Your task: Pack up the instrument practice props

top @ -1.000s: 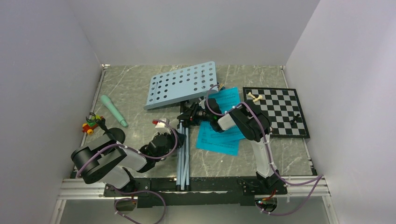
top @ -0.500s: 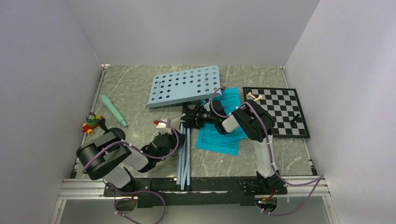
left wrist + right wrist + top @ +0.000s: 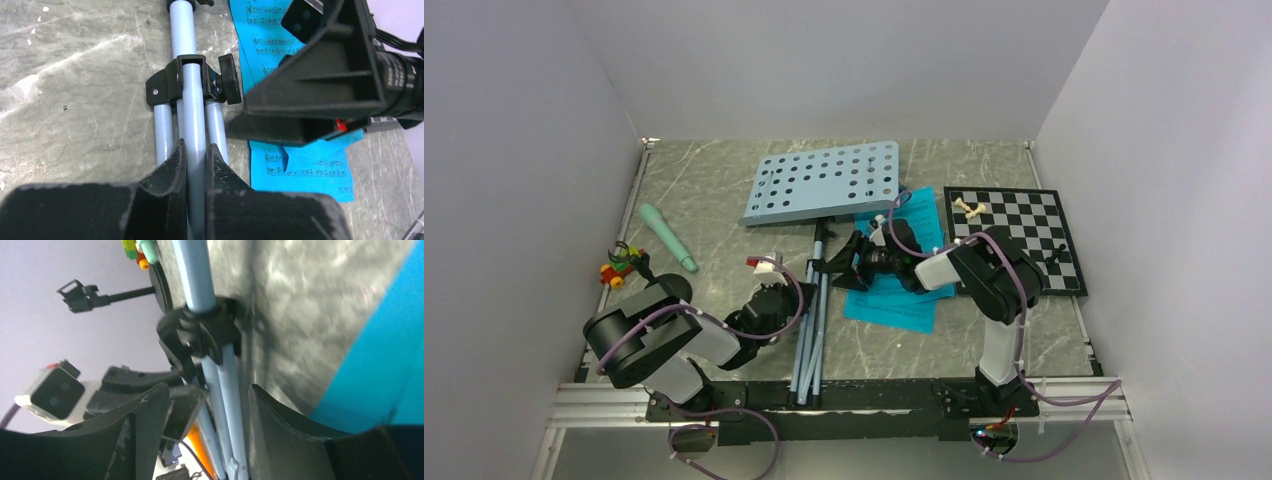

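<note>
1. The music stand [image 3: 824,182] lies down mid-table, its tray at the far end and its folded legs pointing near.
2. The left gripper [image 3: 196,150] is clamped tight on the stand's centre pole.
3. The right gripper [image 3: 207,390] is spread wide, with one finger on either side of the legs.
4. The music sheets [image 3: 894,300] lie just right of the pole, and the microphone [image 3: 667,236] lies at the left.

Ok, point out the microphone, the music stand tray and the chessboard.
microphone [image 3: 669,238]: top external view, middle of its mint-green body.
music stand tray [image 3: 824,190]: top external view, centre of the perforated plate.
chessboard [image 3: 1027,222]: top external view, bare squares near its middle.
</note>
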You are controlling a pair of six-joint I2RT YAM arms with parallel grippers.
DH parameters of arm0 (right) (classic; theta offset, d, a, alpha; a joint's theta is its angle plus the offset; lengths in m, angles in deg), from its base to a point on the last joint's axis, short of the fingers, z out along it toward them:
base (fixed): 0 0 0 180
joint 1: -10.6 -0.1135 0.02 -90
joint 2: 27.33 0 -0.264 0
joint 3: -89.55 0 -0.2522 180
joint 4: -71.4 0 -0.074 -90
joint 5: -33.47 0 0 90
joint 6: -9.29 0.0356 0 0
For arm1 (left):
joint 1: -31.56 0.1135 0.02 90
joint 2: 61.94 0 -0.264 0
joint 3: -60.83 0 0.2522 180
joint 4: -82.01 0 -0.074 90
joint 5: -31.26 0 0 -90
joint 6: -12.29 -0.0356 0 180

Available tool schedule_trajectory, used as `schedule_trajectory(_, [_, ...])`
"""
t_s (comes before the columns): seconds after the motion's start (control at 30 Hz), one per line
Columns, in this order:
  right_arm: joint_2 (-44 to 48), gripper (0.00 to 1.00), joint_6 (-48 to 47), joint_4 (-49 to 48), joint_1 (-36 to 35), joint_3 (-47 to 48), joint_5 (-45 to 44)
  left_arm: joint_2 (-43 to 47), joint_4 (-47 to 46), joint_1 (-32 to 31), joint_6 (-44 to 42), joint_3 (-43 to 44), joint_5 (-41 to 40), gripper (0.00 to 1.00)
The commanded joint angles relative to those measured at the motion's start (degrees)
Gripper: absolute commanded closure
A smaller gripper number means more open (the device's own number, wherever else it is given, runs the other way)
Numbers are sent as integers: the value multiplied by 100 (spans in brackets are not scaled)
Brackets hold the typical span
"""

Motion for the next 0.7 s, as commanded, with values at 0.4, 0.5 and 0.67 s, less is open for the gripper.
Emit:
schedule_trajectory(0.4, [1325,34,-628,439,768,-1122,314,180,-127,-30,-653,-94,199,100])
schedule_trajectory(0.5, [1452,34,-745,617,1028,-1065,416,250,-169,-34,-651,-134,207,100])
schedule_trajectory(0.67, [1970,33,-1342,1675,1384,-918,319,393,-72,-33,-717,-132,146,100])
